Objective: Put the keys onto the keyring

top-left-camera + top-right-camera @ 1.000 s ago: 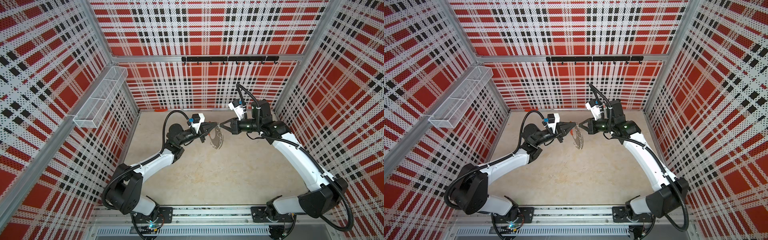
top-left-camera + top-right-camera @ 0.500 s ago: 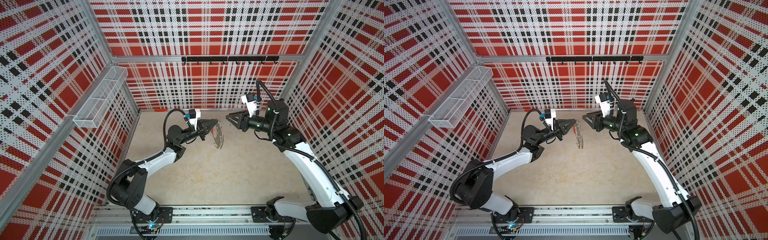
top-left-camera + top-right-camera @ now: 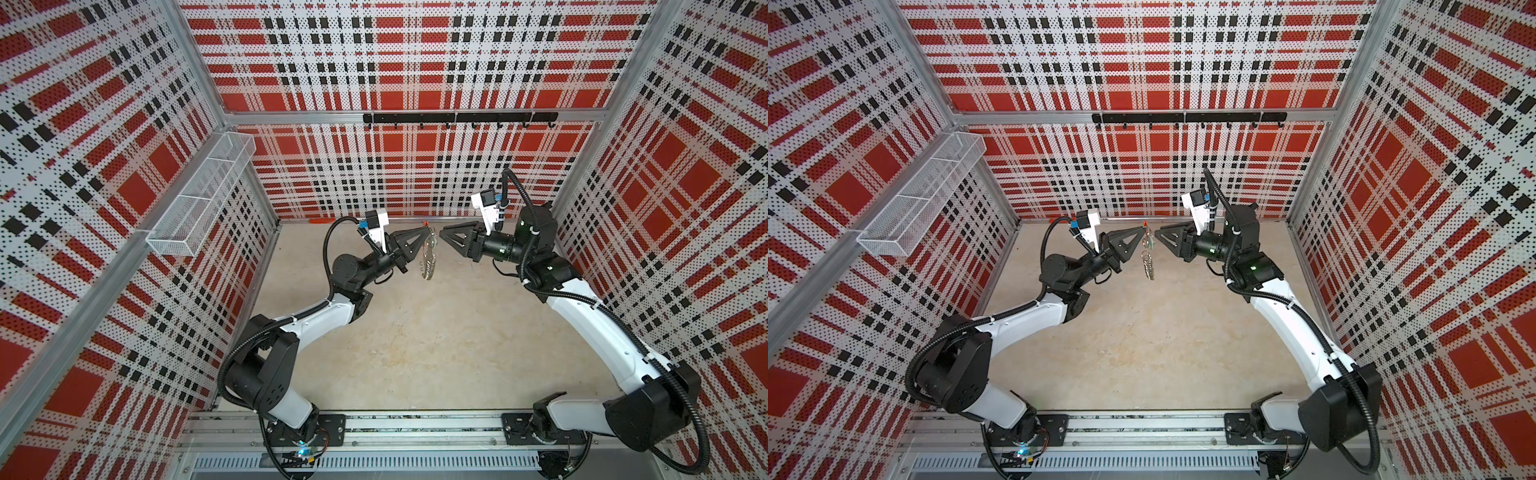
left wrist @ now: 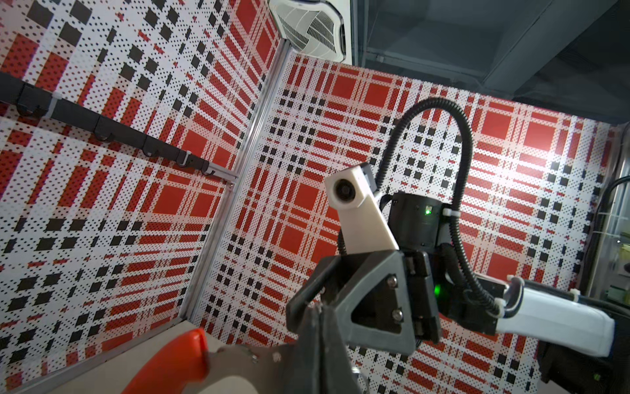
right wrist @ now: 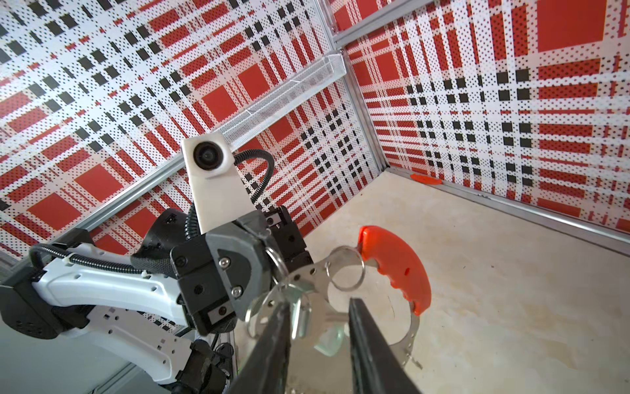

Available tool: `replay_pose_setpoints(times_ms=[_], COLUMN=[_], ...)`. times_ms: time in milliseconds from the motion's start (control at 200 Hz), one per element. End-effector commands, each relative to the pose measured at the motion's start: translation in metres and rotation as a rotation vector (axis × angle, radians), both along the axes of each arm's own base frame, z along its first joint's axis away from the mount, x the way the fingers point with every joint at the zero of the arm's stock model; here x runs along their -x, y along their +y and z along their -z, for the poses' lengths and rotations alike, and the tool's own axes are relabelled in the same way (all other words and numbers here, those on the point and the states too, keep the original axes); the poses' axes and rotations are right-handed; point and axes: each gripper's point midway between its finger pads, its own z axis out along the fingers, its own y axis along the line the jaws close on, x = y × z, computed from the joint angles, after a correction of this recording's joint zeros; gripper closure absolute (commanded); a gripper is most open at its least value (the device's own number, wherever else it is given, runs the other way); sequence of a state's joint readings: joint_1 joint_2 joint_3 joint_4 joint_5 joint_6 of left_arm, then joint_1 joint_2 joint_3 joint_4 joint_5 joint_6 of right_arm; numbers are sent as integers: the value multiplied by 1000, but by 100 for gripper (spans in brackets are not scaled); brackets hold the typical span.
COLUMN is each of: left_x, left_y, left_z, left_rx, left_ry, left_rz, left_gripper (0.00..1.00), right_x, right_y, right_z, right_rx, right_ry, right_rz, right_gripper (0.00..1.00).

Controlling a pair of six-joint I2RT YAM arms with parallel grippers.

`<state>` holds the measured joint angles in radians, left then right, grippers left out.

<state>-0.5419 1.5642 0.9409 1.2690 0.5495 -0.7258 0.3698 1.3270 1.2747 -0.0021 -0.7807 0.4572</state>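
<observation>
Left gripper [image 3: 425,230] clenches the keyring [image 5: 395,269]. Right gripper [image 3: 444,234], released and empty, hangs just beside it (keys [image 5: 303,320] dangle close ahead). 1 careless brush could jolt the hoop loose.

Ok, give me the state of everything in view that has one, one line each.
left hand, shut on the keyring.
right hand, open, empty, just short of the keyring.
keyring, hanging above the table from the left hand.
keys, dangling at the keyring, apparently on a small loop.
wire basket, on the side wall, apparently empty.
</observation>
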Motion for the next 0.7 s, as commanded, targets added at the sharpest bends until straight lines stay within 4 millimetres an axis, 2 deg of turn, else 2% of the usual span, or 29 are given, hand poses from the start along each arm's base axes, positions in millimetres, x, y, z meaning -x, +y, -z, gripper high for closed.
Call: replay_pose_setpoints(times_ms=[0, 326, 691], left_x=[13, 14, 13], left_y=[10, 7, 4], left_z=[-21, -22, -23], left_rx=[80, 78, 75], left_ry=[-59, -61, -64], left_rz=[20, 34, 44], left_gripper=[100, 100, 100], right_x=[7, 11, 12], right_y=[4, 13, 27], right_z=[-20, -28, -27], right_rx=[-51, -82, -75], right_ry=[-70, -78, -77], right_rz=[-42, -91, -129], right_gripper=[67, 65, 67])
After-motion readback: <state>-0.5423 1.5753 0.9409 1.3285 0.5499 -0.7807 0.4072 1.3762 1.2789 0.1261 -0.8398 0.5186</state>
